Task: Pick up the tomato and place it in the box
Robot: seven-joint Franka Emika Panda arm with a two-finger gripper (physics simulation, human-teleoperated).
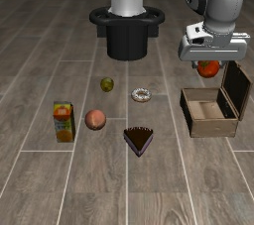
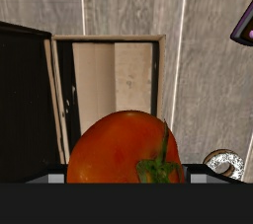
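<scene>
End effector (image 1: pixel 208 65) pinching 1 tomato (image 2: pixel 124 151), held above 1 open box (image 1: pixel 210 127)

I see smooth, faintly glossy skin on the tomato (image 2: pixel 121 154), matt pale wood on the box (image 1: pixel 210 126), and grey, grained wooden planks on the floor (image 1: pixel 40 189).

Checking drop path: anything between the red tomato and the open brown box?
Nothing, that stretch is bare: the wrist view shows the round red tomato above the empty floor of the open brown box.
</scene>
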